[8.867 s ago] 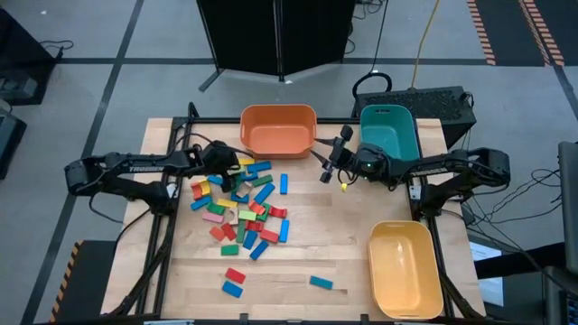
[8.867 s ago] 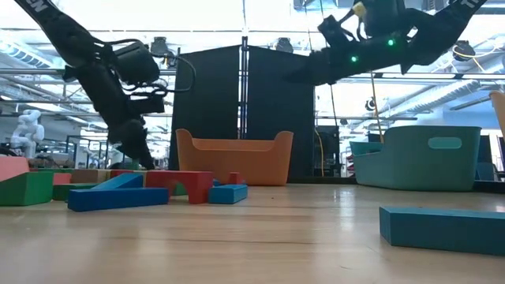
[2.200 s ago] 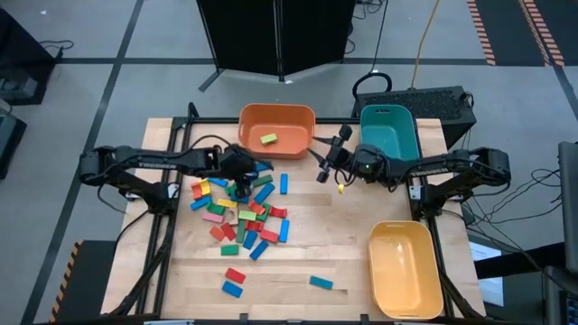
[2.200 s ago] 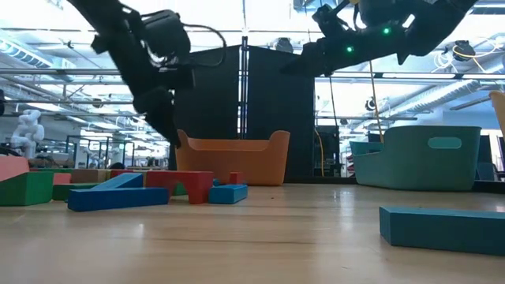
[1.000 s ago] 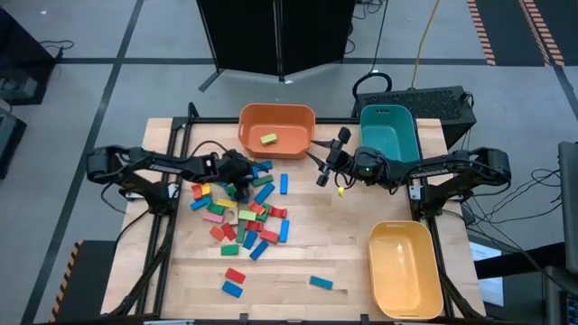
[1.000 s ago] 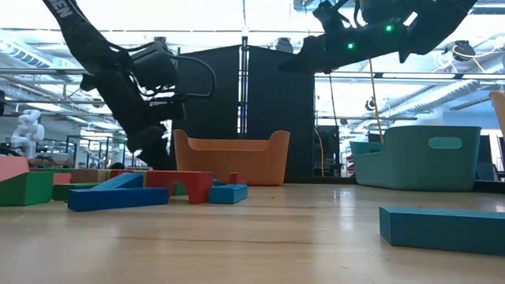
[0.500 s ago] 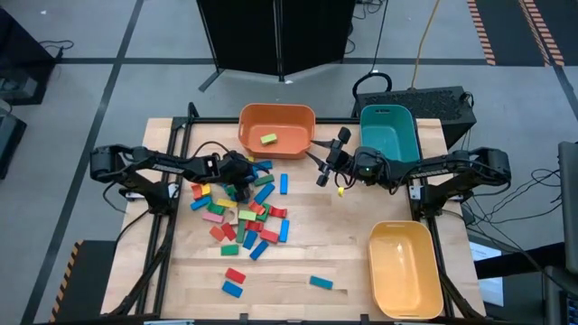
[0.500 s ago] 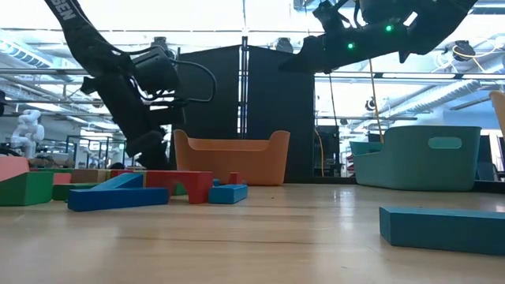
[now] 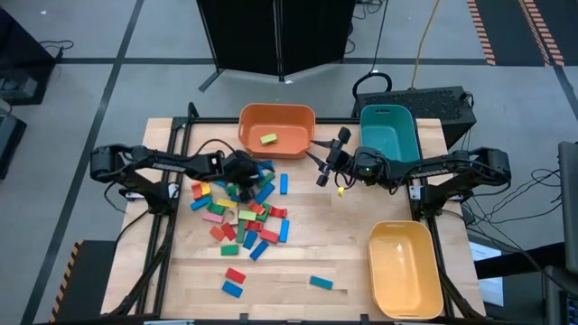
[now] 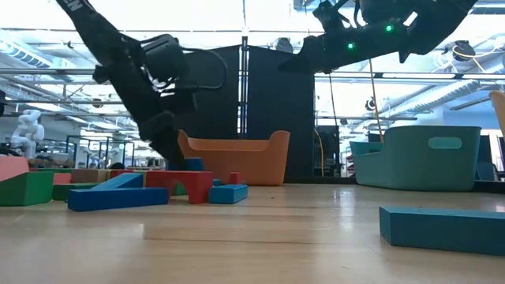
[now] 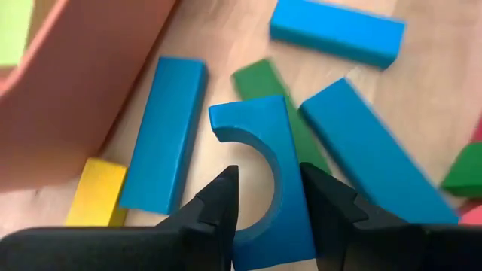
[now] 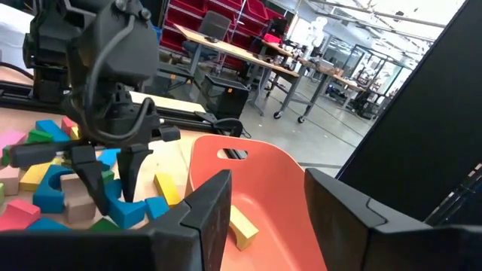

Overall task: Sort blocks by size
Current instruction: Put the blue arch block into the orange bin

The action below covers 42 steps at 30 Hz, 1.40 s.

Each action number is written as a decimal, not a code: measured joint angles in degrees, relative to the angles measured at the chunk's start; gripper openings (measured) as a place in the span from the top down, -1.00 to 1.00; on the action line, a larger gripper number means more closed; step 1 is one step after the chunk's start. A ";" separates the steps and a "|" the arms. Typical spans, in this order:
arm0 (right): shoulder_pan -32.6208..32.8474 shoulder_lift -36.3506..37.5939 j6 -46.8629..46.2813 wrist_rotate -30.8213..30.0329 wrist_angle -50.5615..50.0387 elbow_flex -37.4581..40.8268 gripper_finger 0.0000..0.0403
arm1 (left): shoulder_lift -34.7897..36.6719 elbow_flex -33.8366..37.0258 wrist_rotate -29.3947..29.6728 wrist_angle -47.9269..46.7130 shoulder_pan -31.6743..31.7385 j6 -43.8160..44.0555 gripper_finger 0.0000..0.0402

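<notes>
1. The left pincer is closed on a blue arch block, one finger set in the hollow of the arch and the other against its flat outer side. In the low view a blue piece is seen at the fingertips, just above the heap.
2. The arch block is judged light, stiff and smooth-painted, so a slip is possible. The hold across its thin curved web looks sound, though a twist could turn it between the fingers.
3. Beside the left pincer lie a long blue block, a green block partly under the arch, and a yellow block. The rest of the blocks are spread below and around it in a loose heap.
4. Just beyond the left pincer stands the orange bin, with one yellow-green block already inside.
5. The right pincer hangs parted and empty, above bare worktop between the orange bin and the teal bin.
6. The worktop is pale smooth wood; a yellow bin sits well apart at its near right corner.
7. Behind is a workshop with benches and shelving.
</notes>
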<state>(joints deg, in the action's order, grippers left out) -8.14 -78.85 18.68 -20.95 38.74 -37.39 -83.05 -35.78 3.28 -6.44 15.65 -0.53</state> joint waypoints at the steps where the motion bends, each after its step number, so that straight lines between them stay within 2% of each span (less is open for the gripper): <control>1: 0.00 -0.02 0.00 0.00 0.00 0.00 0.22 | 0.00 -0.81 0.00 -0.70 -0.27 -0.06 0.43; 14: 0.00 0.00 0.70 0.00 -0.44 0.00 0.22 | 0.02 -10.09 0.30 -6.73 -0.78 0.14 0.41; 22: 0.00 0.00 1.51 0.00 -0.37 0.00 0.22 | 0.04 -15.65 8.63 -6.87 0.65 0.21 0.40; 28: 0.00 -0.01 1.51 0.00 -0.39 0.00 0.22 | 0.04 -17.47 9.87 -5.77 6.03 0.21 0.40; 36: 0.00 -0.01 1.51 0.00 -0.09 0.00 0.22 | -0.73 -17.56 7.04 -5.10 14.38 0.19 0.40; 42: 0.00 -0.02 1.52 0.02 1.46 0.00 0.22 | -5.89 -17.60 1.52 0.75 18.23 0.27 0.40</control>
<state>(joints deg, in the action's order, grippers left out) -8.14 -78.87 20.19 -20.93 40.20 -37.39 -88.93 -53.39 4.80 -5.70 33.89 -0.25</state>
